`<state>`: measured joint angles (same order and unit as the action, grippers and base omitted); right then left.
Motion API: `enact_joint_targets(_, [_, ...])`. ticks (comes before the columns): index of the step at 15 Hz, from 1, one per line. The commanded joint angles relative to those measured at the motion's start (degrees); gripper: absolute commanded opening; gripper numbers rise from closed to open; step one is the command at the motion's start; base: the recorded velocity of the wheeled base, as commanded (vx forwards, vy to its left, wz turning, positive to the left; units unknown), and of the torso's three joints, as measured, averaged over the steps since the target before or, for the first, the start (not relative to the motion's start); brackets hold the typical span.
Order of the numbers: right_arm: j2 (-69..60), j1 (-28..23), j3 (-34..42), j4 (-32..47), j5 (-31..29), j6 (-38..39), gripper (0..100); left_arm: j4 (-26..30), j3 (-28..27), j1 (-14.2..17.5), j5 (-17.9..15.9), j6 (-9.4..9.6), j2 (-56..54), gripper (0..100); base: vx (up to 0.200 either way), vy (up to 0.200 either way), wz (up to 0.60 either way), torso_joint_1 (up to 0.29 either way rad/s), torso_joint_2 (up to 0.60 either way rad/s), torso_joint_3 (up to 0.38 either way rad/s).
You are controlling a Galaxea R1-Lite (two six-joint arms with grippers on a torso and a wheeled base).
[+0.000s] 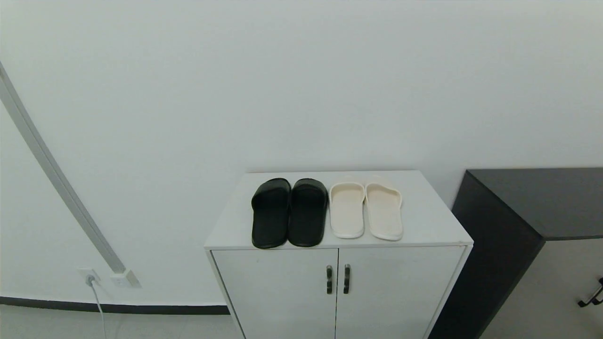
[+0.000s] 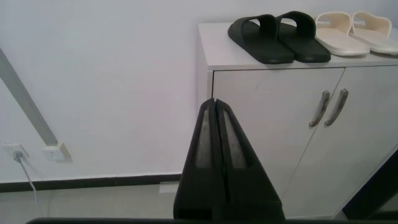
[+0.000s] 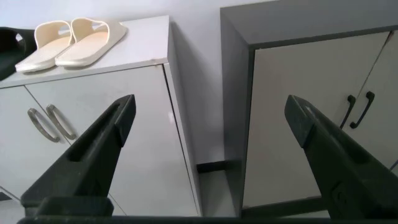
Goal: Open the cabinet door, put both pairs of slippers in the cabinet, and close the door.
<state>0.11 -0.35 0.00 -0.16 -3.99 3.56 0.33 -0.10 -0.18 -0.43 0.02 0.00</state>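
cabinet: white 2-door unit point(image 1: 424, 221) against the wall point(image 1: 301, 84), seen from the front and a bit above

doors: left door point(image 1: 278, 292) and right door point(image 1: 395, 287) are both shut and meet in the middle

handles: two short dark vertical handles point(image 1: 329, 279), one per door, right beside each other on either side of the centre seam

black slippers: pair point(image 1: 288, 212) on the cabinet top, left of centre, side by side and touching, toes to the wall. Heels sit right at the front edge, maybe a hair over it, hard to say from this angle

cream slippers: pair point(image 1: 366, 209) also on top, just right of the black ones. Inner cream one is touching or nearly touching the black pair, and the heels stop a bit short of the front edge

left gripper: point(image 2: 216, 106) is low and out in front of the cabinet's left front corner, apart from it. Fingers point(image 2: 202, 149) are pressed flat together w/ nothing between them

right gripper: point(image 3: 208, 109) is low too, facing the gap btwn the white cabinet and the next unit. Fingers point(image 3: 99, 143) are spread wide, holding nothing

dark cabinet: black-topped unit point(image 1: 532, 202) just to the right of the white one, w/ a lighter front and its own dark handles

other stuff: grey trunking strip point(image 1: 52, 174) runs diagonally down the wall to a socket point(image 1: 87, 275) w/ a cable point(image 1: 100, 308) plugged in
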Motion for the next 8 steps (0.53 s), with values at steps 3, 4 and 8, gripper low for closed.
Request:
enact_joint_targets(3, [-0.02, 0.0, 0.0, -0.11, 0.21, -0.22, 100, 0.02, 0.01, 0.01, -0.01, -0.02, 0.0, 0, 0.0, 0.0, 0.0, 0.0, 0.0, 0.0])
enact_joint_targets(4, [-0.02, 0.09, 0.0, -0.11, 0.21, -0.31, 100, 0.02, 0.01, 0.01, -0.01, -0.02, 0.0, 0, 0.0, 0.0, 0.0, 0.0, 0.0, 0.0])
enact_joint_targets(8, [2.18, 0.18, -8.09, -0.81, 1.17, -0.22, 100, 0.02, 0.01, 0.01, -0.01, 0.06, 0.0, 0, 0.0, 0.0, 0.0, 0.0, 0.0, 0.0])
